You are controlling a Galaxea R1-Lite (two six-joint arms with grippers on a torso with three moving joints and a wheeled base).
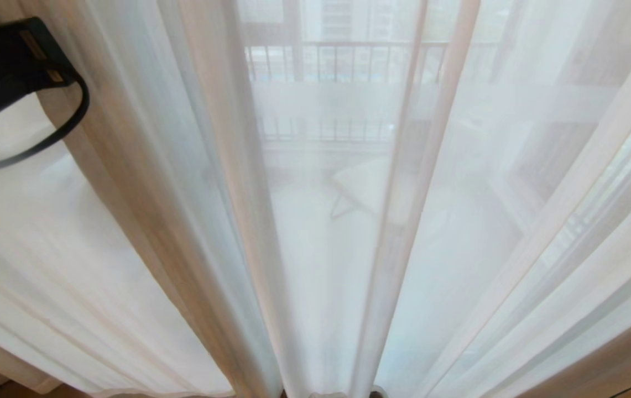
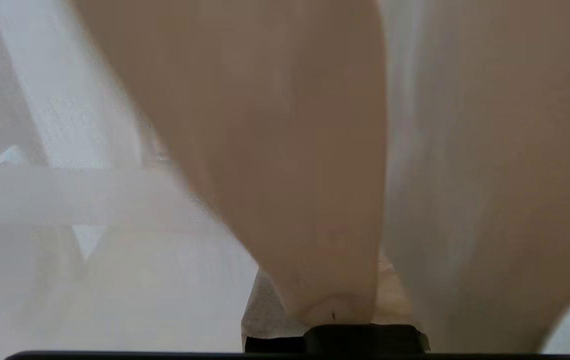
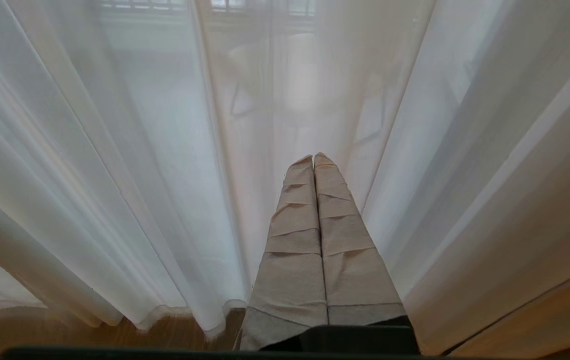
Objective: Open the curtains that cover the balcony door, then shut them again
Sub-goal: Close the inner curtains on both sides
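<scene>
Sheer curtains [image 1: 348, 221] drawn across whole frame. Left tool [image 2: 334, 310] upper left, pinched on curtain fold. Right tool [image 3: 314, 165] closed, empty. Risk: thin fabric slipping out mid-pull, or snagging.

The wooden floor [image 3: 165, 332] is showing beneath the curtains [image 3: 115, 200], whose sheer hems are brushing it just beside the boards.

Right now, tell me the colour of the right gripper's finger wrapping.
Greyish-beige tape on the right gripper's fingers, clearest in the right wrist view.
</scene>
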